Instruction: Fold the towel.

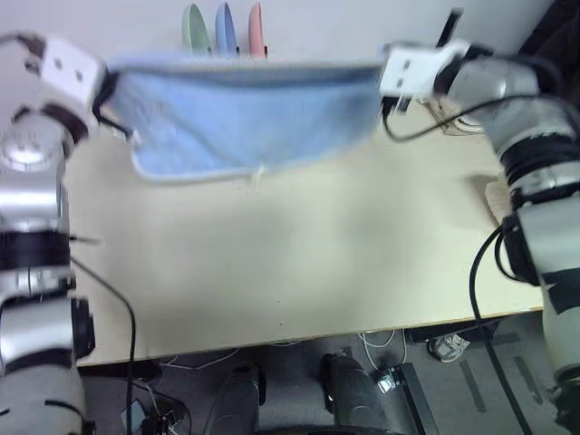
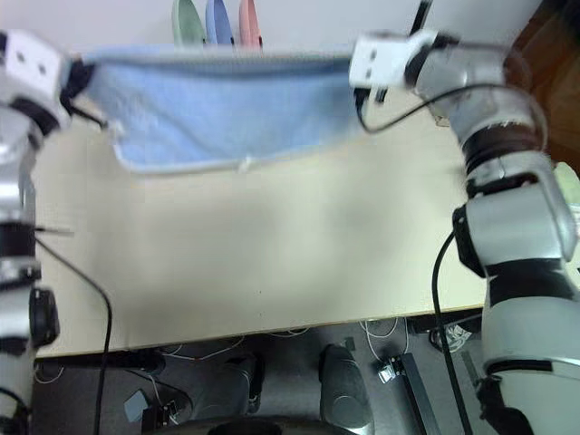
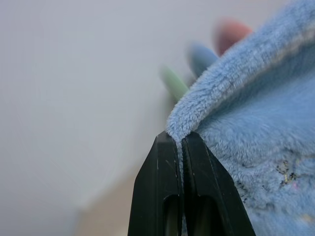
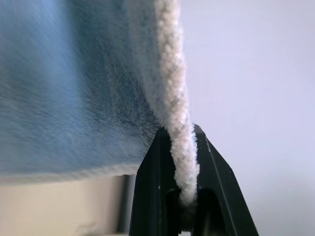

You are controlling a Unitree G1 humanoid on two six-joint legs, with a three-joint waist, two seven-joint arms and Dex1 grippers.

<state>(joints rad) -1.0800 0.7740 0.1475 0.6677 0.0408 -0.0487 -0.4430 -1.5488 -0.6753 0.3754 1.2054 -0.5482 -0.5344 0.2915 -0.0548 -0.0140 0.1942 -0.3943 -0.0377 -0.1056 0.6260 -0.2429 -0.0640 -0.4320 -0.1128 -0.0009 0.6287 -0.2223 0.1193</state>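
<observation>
Left gripper (image 3: pixel 181 140) is clamped on one top corner of the light blue towel (image 1: pixel 240 113), black fingers (image 3: pixel 155 187) pinched flat with the pile bunching out above the tips. Right gripper (image 4: pixel 182 142) is clenched on the opposite corner, biting the whitish edge trim (image 4: pixel 174 73). Between them the towel hangs stretched, top edge near level, lower hem drooping over the far part of the beige table (image 1: pixel 299 263); can't tell if the hem touches the surface. Step in hand looks like lift-and-spread before laying it down for the fold. To do it well: keep both grips tight, keep the corners level and tensioned so the cloth doesn't sag or twist, and lower both ends together so it lands flat. Three coloured paddle-shaped items (image 1: pixel 223 32) stand behind the towel, so don't swing the cloth back into them.
</observation>
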